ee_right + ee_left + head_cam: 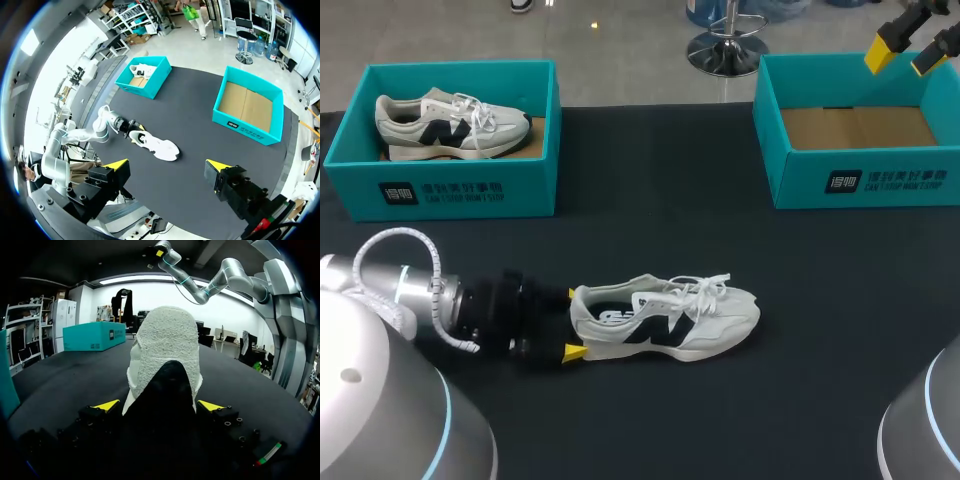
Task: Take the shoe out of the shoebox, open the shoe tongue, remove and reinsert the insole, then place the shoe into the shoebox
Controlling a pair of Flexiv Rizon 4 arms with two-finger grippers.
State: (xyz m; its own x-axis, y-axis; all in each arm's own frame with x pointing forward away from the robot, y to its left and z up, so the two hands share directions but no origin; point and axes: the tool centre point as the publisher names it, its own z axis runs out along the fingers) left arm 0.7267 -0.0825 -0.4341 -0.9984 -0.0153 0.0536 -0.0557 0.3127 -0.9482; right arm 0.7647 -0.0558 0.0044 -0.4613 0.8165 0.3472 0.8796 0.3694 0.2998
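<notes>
A white shoe (665, 320) with a dark side logo lies on its sole in the middle of the black table, toe to the right. My left gripper (572, 322) is at its heel and is open, one yellow tip on each side of the heel. The left wrist view shows the heel (165, 355) between the spread fingers (107, 405). My right gripper (908, 52) hangs high above the far right, open and empty. From up there the right wrist view looks down past its gripper (166, 165) on the shoe (155, 145).
A teal shoebox (450, 185) at the back left holds a second white shoe (450, 125). Another teal shoebox (865, 180) at the back right shows only its cardboard floor. Both boxes also appear in the right wrist view, the left box (150, 82) and the right box (247, 130).
</notes>
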